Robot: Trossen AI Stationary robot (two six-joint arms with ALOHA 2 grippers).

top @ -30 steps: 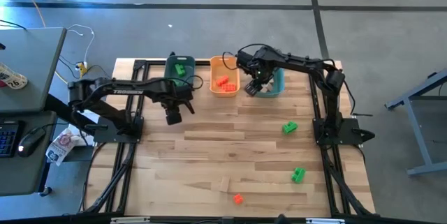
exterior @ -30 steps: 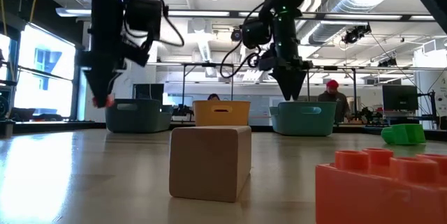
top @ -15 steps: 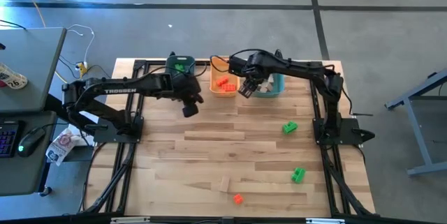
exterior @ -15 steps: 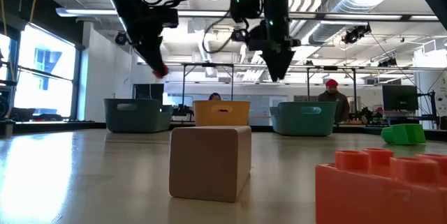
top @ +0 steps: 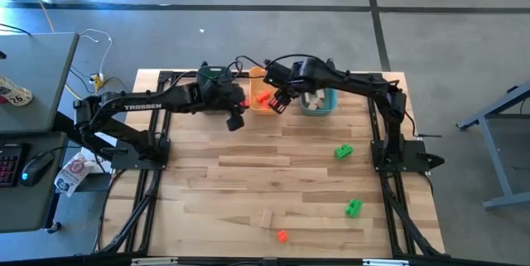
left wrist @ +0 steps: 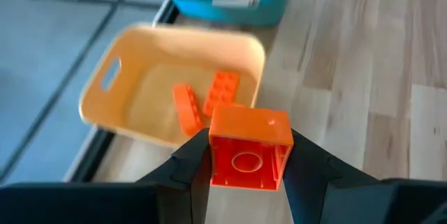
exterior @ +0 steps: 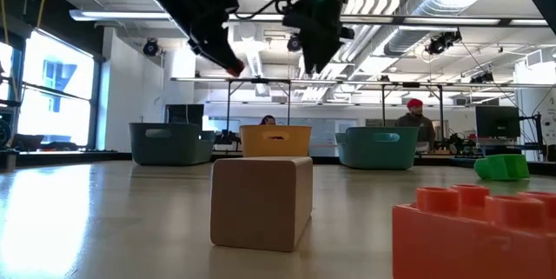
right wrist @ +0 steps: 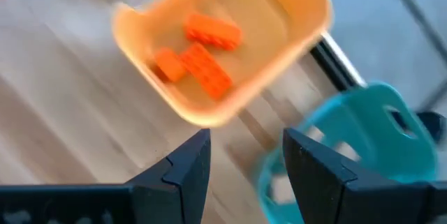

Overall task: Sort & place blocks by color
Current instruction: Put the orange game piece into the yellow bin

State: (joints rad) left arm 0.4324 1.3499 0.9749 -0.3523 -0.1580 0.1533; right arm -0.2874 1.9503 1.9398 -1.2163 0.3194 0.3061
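the left gripper (left wrist: 243, 165) is clenched on a red-orange block (left wrist: 249, 154), hollow underside facing its wrist camera, and it hangs just short of the orange bin (left wrist: 122, 77). that gap is the thing the drop turns on: from the fingers the bin lies straight ahead and lower, with orange blocks (left wrist: 204, 102) already lying inside it. from overhead the held block (top: 243, 103) sits beside the bin's left wall (top: 252, 100), not yet over the opening, so i'd say the right gripper is coming in to take it before the left lets go.

the right gripper (top: 279, 103) hovers over the same bin from the other side, fingers (right wrist: 183, 170) parted and empty, the teal bin (right wrist: 363, 147) beside it. both arms crowd one bin, which looks tight.

elsewhere on the table (top: 248, 179) lie two green blocks (top: 344, 152), a tan block (top: 266, 218) and a small red block (top: 282, 235).
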